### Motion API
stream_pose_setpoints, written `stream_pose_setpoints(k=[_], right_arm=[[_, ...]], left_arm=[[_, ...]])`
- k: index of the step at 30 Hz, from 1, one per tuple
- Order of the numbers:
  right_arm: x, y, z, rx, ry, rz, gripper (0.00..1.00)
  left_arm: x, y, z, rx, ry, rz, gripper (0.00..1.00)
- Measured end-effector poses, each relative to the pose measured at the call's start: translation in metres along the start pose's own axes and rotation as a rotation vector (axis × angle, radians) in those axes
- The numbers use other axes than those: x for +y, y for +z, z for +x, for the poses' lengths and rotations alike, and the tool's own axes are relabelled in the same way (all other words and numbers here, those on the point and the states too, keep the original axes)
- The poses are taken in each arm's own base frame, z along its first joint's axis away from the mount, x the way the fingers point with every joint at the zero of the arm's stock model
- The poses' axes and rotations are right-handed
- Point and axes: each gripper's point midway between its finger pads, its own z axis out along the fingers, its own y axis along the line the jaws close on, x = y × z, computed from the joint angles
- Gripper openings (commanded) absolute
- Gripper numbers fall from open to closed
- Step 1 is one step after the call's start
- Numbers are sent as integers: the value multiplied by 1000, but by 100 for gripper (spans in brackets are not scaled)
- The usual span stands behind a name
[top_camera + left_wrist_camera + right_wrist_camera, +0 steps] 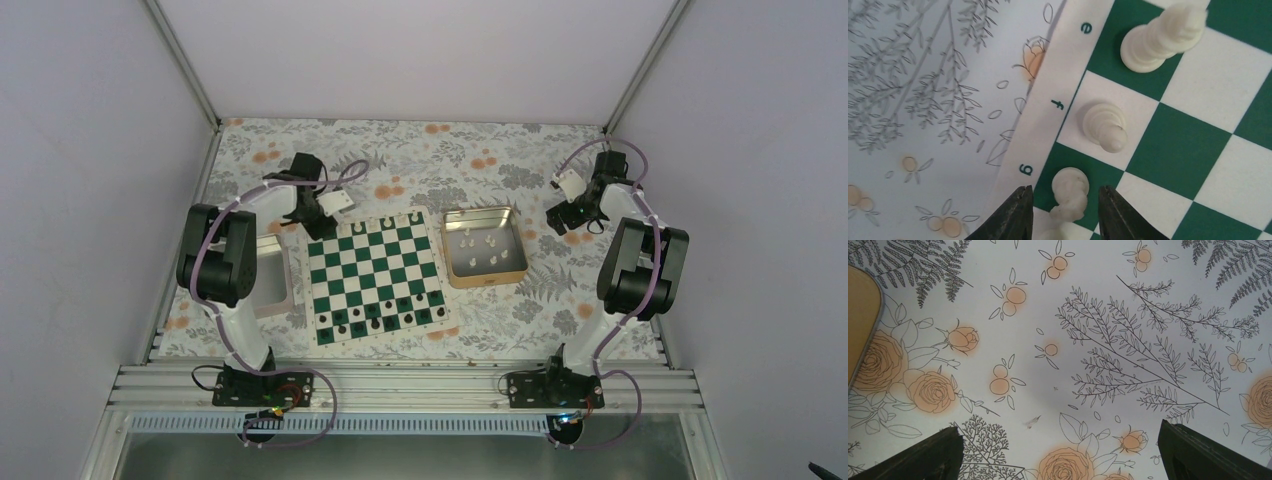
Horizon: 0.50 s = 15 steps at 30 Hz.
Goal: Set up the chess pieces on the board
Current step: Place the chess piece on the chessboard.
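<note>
The green and white board lies in the middle of the table. In the left wrist view, a white knight stands on the board's edge square marked g. My left gripper is open around the knight, with a gap on each side. Beyond it stand a white bishop on f and a tall white piece on e. From above, my left gripper is at the board's far left corner. More white pieces lie in the tin. My right gripper is open and holds nothing.
Dark pieces fill the board's near rows. The tan tin sits right of the board, and its corner shows in the right wrist view. My left arm partly hides a grey tray left of the board. A flowered cloth covers the table.
</note>
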Motion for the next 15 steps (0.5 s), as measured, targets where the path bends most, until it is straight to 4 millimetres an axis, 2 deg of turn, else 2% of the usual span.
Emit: stream_pose_setpoints(k=[4, 10, 12, 15], right_arm=[[0, 0, 0, 0, -2, 0, 100], [0, 0, 0, 0, -3, -1, 100], [0, 0, 0, 0, -3, -1, 100], [0, 0, 0, 0, -2, -1, 100]], left_arm=[[5, -15, -9, -13, 10, -11, 36], [21, -54, -36, -54, 43, -72, 37], [28, -72, -55, -81, 64, -105, 37], [28, -110, -105, -161, 134, -162, 39]])
